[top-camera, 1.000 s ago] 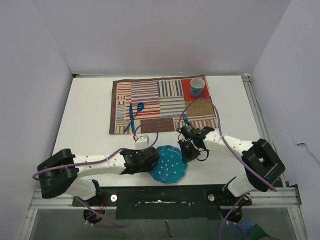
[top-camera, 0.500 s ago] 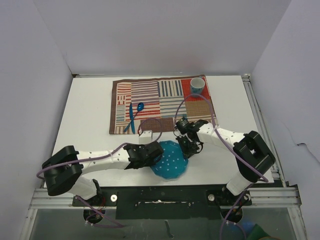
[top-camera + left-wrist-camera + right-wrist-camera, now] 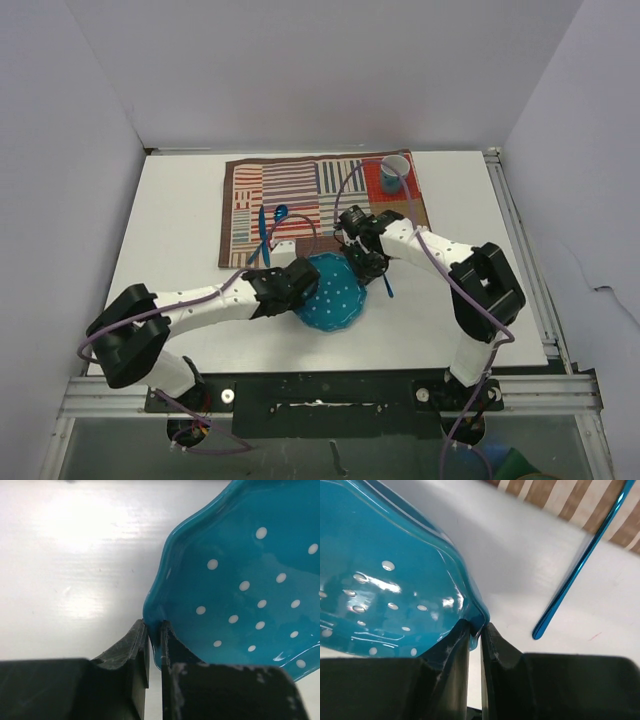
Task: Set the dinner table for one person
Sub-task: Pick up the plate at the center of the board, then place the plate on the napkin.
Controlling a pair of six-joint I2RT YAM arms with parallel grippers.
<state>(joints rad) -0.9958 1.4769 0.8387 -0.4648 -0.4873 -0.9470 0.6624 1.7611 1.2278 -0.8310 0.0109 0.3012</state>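
The dinner table carries a striped mat and seemingly a utensil.

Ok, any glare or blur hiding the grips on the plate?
Left wrist: glare whitens the table, but the plate rim in the left gripper is sharp. Right wrist: bright highlights on the glaze, striped mat slightly soft. Top external: even, no glare.

From above, the left gripper covers the near-left rim of the glossy teal scalloped plate with white dots, and the right gripper covers its far-right rim. The left wrist view cuts the plate off at top and right, the right wrist view at top and left. There the slim shiny blue metal utensil handle runs out at the top right corner, its head unseen. Whatever sits inside the small blue-and-white cup is too small to tell.
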